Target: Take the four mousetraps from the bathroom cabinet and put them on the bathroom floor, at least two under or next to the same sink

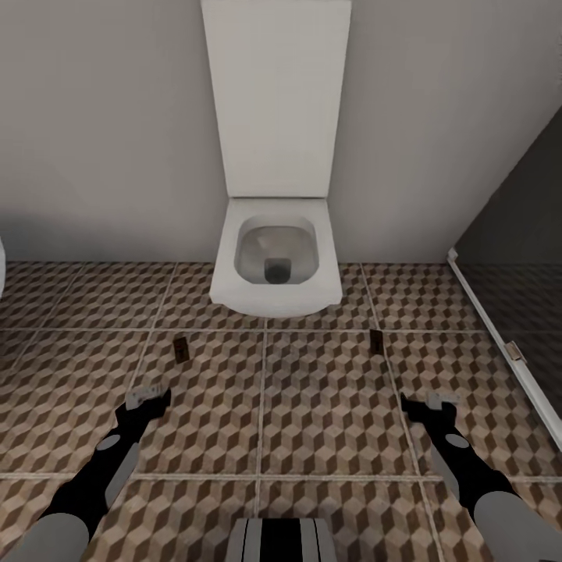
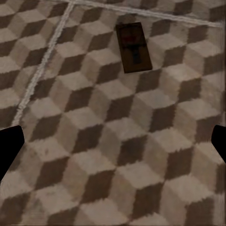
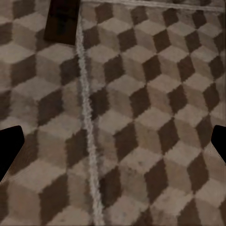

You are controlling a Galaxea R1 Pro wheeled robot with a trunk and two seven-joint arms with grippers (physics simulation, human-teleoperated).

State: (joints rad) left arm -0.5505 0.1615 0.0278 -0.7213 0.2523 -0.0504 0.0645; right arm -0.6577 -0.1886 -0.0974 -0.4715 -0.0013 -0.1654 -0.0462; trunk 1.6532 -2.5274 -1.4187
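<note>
two mousetraps lie flat on the bathroom floor (image 1: 328,406), long axes pointing toward the toilet (image 1: 275,265). the left mousetrap (image 1: 180,348) sits just ahead of your left gripper (image 1: 148,398), the right mousetrap (image 1: 376,340) ahead of your right gripper (image 1: 425,406) and slightly inward. both grippers hang spread wide, holding nothing.

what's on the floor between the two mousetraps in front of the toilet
Nothing but bare patterned floor tile lies between the left mousetrap and the right mousetrap in the head view.
</note>
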